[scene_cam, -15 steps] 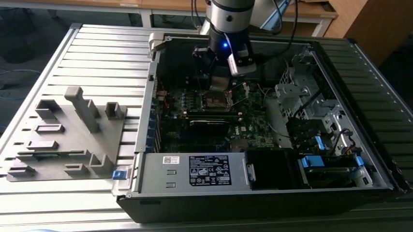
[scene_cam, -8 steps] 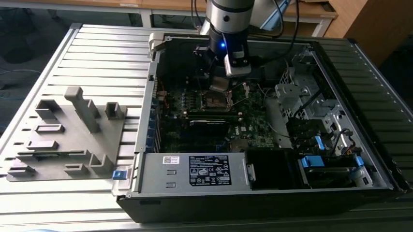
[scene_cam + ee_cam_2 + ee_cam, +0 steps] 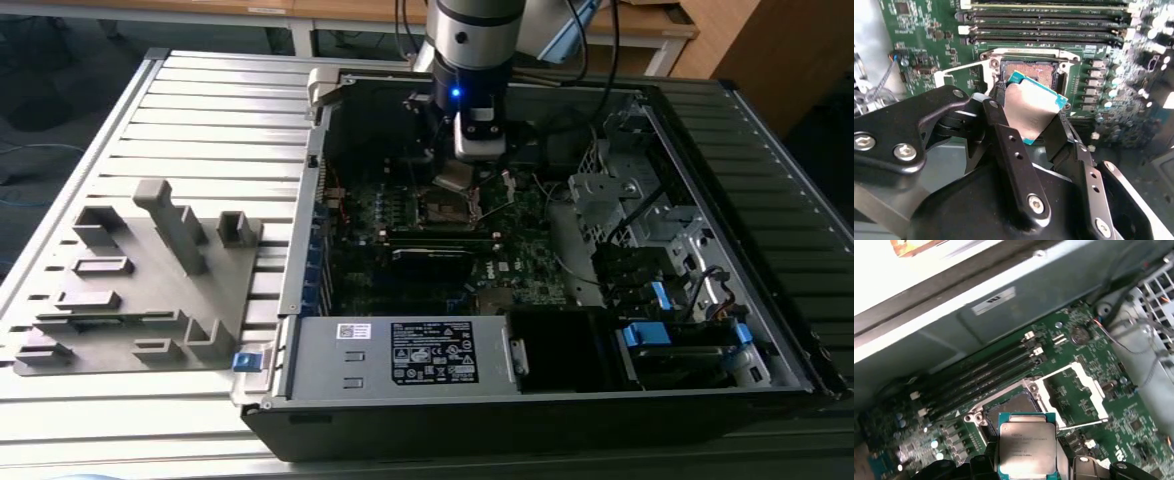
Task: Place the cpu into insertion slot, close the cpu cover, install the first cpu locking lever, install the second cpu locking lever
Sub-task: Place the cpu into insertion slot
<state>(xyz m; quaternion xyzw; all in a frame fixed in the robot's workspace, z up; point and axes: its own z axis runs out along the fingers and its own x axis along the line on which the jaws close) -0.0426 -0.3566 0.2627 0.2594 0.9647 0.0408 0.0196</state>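
My gripper (image 3: 1030,120) is shut on the cpu (image 3: 1031,111), a flat square chip with a silver-grey top and a green-blue rim, pinched at two opposite edges between black fingers (image 3: 1000,114). The cpu hangs tilted just above the insertion slot (image 3: 1026,70), an open square socket on the green motherboard. In the first wrist view the cpu (image 3: 1026,444) sits beside the slot (image 3: 1009,402), and the cpu cover (image 3: 1059,374), a thin silver frame, stands swung open off the slot's far side. A thin wire locking lever (image 3: 1081,425) is raised by the cover. In the exterior view the gripper (image 3: 454,178) hovers over the slot (image 3: 451,210).
Rows of memory slots (image 3: 1044,25) run along one side of the socket. The computer case walls (image 3: 307,200) enclose the board, with a labelled power supply (image 3: 400,355) in front and drive cages (image 3: 627,210) on the exterior view's right. A grey fixture block (image 3: 134,280) lies outside the case.
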